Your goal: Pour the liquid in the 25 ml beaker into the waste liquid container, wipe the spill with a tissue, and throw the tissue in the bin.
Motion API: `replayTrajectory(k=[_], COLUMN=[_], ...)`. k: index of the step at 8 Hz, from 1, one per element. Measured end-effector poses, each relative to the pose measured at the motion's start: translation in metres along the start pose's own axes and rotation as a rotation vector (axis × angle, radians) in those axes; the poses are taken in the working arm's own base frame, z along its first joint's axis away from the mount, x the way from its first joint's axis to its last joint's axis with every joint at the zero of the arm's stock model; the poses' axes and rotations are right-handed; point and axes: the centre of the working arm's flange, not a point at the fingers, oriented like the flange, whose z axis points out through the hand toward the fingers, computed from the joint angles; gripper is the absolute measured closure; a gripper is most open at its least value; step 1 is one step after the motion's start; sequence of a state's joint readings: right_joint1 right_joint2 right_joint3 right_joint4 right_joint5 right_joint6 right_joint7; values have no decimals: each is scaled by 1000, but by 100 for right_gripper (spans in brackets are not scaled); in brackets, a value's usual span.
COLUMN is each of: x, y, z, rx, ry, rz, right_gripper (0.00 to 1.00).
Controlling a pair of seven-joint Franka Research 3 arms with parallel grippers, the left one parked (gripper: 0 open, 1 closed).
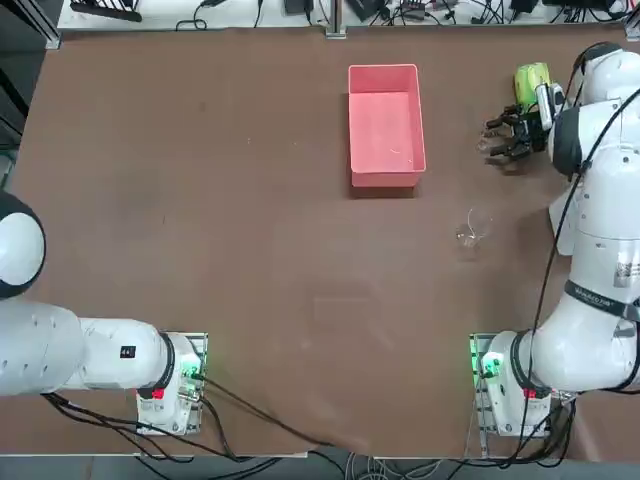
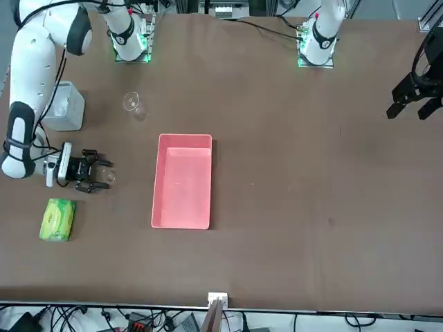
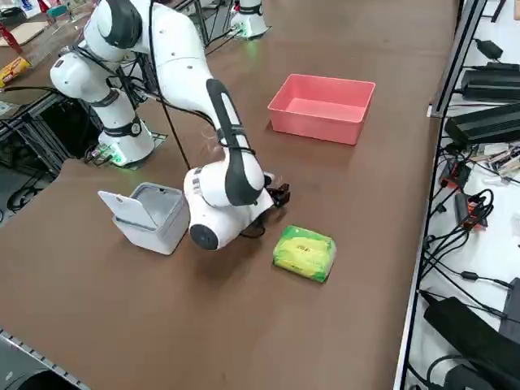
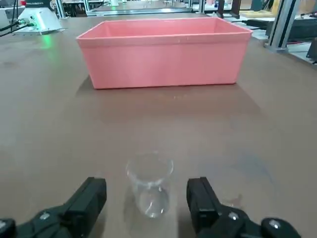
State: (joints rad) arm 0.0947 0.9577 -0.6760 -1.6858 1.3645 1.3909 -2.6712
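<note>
The 25 ml beaker (image 4: 148, 186) is a tiny clear glass cup that stands upright on the brown table. My right gripper (image 4: 148, 194) is low over the table and open, one finger on either side of the beaker without touching it. Seen from overhead, the gripper (image 1: 497, 140) is at the far right of the table. The waste liquid container (image 4: 163, 59) is a pink tray a short way beyond the beaker, also seen at the tray's wall (image 1: 352, 120). The bin (image 2: 62, 105) is a pale grey box near the arm's base side. The tissue is in view.
A larger clear glass beaker (image 1: 475, 228) stands between the gripper and the arm's base. A green tissue pack (image 1: 532, 82) lies on the far side of the gripper, close to the table's far edge. The bin (image 3: 150, 215) has its lid tipped open.
</note>
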Motion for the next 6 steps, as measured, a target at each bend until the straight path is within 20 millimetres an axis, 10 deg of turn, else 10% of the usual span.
replayTrajectory(k=[6], x=[27], y=[-6], z=[-88], rx=[-5], ry=[-40], rz=[-25], right_gripper=[0])
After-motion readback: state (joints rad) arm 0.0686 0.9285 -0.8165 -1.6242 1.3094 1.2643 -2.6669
